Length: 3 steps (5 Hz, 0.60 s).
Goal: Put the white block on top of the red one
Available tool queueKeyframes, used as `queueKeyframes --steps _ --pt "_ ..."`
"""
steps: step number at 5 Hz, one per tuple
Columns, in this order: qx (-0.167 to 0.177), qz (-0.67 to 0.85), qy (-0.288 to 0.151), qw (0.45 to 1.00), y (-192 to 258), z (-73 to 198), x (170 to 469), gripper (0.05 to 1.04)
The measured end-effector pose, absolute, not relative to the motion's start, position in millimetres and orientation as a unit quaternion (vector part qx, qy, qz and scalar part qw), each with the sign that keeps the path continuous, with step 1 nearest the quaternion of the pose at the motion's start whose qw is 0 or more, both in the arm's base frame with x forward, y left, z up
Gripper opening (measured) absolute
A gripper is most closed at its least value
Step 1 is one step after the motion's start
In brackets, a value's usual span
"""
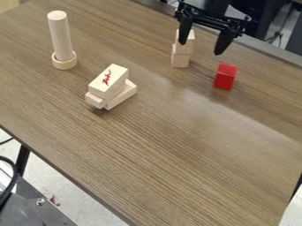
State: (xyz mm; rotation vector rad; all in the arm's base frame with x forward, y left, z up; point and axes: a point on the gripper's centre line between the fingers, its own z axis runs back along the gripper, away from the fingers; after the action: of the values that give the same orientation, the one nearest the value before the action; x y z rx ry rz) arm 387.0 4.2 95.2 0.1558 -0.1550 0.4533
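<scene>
- White blocks (111,84), a pile of three, well left of the gripper (201,47), between it and the peg (61,35) in its ring (65,63).
- White stack (180,60), two blocks high, partly hidden by one gripper finger.
- Gripper over the counter (171,154), fingers spread wide, holding nothing.
- Red block (225,76) on the counter, below and slightly right of the gripper.

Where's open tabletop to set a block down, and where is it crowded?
The widest bare patch of tabletop lies below the wooden block pile and red block in the view. Another separates those two. It's crowded near the far edge, where the end effector overlaps the pale two-block stack.
</scene>
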Motion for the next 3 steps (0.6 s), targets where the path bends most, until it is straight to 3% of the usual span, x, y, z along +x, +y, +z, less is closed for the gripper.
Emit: queueKeyframes --steps 3 --pt "0.049 0.255 -0.067 0.963 24 78 394 1.001"
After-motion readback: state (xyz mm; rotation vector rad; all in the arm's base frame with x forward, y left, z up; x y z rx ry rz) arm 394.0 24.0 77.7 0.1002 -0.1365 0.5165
